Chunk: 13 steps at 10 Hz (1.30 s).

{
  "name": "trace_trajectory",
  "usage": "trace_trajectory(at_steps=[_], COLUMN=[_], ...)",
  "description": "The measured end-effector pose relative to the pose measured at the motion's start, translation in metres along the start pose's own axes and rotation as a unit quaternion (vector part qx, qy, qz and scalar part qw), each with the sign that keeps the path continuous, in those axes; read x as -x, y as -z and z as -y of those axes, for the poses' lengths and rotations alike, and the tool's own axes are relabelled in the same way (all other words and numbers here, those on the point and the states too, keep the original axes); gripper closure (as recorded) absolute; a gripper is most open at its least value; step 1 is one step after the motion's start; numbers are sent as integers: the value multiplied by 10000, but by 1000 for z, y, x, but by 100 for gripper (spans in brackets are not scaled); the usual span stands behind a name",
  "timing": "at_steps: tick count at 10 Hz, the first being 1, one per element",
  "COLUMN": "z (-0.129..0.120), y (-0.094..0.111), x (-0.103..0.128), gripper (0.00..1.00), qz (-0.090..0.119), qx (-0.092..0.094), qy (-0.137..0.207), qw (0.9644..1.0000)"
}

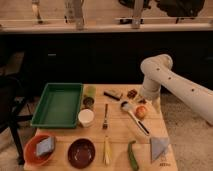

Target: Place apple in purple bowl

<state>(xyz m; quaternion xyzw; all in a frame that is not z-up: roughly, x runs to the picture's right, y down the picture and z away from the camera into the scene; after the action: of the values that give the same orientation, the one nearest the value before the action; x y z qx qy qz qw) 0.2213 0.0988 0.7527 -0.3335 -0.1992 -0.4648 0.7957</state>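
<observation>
Apple on the wood, hand spread above it

The white two-finger hand (151,102) hangs at the end of a thick white arm (172,85) that comes in from the right edge of the view and bends down over the far right part of the light wooden surface (120,137). Its fingers stand wide apart and have hold of nothing. Just below and in front of it lies the small round orange-red apple (142,112), resting on the wood and not touching the hand as far as can be told.

The round shallow dark maroon-purple bowl (81,152) sits at the near edge, well apart from the apple, and its dark inside holds nothing. Beside it, at the near left corner, is an orange bowl (31,150) with a blue-grey sponge (45,145) in it. A green rectangular tray (57,105) fills the far left part, with a white cup (86,117) just beside its near right corner.

Between cup and apple lies a thin dark-handled fork (105,116). A long utensil with a pale head and dark handle (135,119) runs slantwise past the apple. A dark brown lumpy item (132,93) lies near the far edge, close to the hand. A slim yellow item (106,150), a curved green vegetable (132,155) and a pale grey folded cloth (160,147) line the near edge
</observation>
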Motion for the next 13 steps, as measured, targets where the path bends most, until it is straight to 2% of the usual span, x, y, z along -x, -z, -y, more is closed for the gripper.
trace_trajectory(at_steps=[1,2,3,5,7,9,11,12,13], z=[2,4,8,6,4,2,2,5,0], y=[-1,-4,-5,-8,-13,-21,-30,-45,-54], x=[1,1,-2,-4,-11,-25,-43,-65,-73], gripper=[20,20,20,20,20,20,20,20,20], qz=[-70,-146,-268,-384,-449,-465,-479,-463,-429], qx=[-38,-69,-118,-163,-187,-217,-194,-166,-151], qy=[175,557,1151,1733,1967,2022,2015,2012,1975], qw=[9998,9983,9929,9840,9793,9780,9781,9783,9792])
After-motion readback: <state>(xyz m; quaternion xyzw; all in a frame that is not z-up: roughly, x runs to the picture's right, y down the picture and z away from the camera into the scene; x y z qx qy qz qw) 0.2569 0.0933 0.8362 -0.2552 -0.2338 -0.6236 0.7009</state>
